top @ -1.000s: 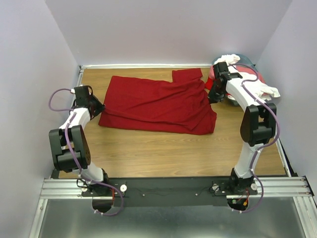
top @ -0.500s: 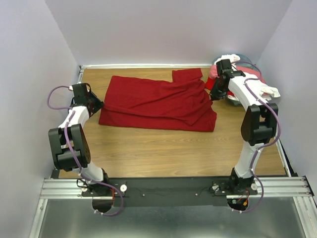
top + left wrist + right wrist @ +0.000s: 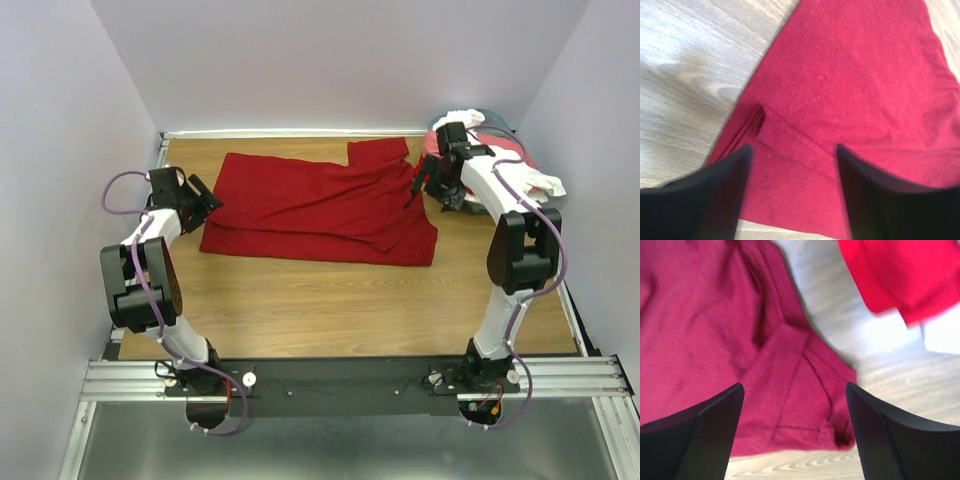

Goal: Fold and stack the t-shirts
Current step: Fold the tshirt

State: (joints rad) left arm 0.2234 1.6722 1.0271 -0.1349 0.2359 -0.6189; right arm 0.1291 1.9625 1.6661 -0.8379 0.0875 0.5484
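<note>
Both grippers let go since a second ago. Left gripper [image 3: 204, 192] wide, empty, over left edge of crimson shirt [image 3: 320, 205]; right gripper [image 3: 415, 189] wide, empty, over right edge. Shirt lies half-folded on table [image 3: 330, 300]. Cloth looks soft, light, limp: pinch doubled hem corners, both layers together.

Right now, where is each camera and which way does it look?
Top external: above and behind, looking down on the table and dark red t-shirt; left arm and right arm show.
Left wrist: on the left arm, looking down at that shirt's edge; open left fingers show.
Right wrist: on the right arm, looking down at its corner and a brighter red shirt; right fingers show.
Shared: all see that t-shirt.
</note>
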